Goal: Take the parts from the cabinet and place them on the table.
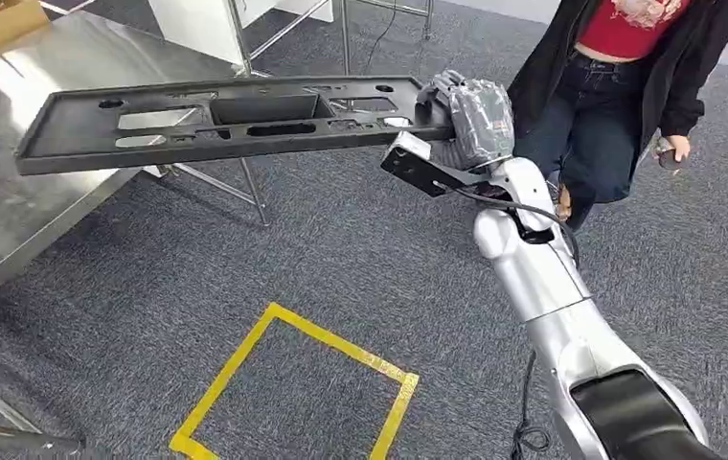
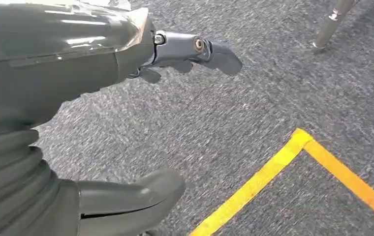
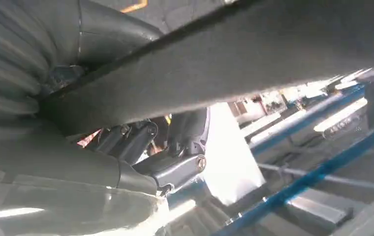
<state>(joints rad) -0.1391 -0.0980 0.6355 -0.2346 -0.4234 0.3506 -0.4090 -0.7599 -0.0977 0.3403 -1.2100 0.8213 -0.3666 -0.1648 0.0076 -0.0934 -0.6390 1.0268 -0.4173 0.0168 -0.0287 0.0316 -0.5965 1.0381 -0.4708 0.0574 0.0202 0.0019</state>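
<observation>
A long dark grey plastic part (image 1: 216,123) with several cut-outs hangs level in the air, its far end above the edge of the steel table (image 1: 15,182). My right hand (image 1: 466,120) grips its near end, fingers wrapped over the top. In the right wrist view the part (image 3: 254,64) runs as a dark bar across the picture, with my right hand (image 3: 160,147) closed around it. My left hand (image 2: 140,123) hangs over the grey carpet with thumb and fingers apart, holding nothing.
A person (image 1: 628,77) in a black jacket and red top sits close behind my right hand. A yellow tape square (image 1: 293,388) marks the carpet below. A cardboard box (image 1: 1,21) sits on the table's far end. Table legs (image 1: 255,192) stand beside the part.
</observation>
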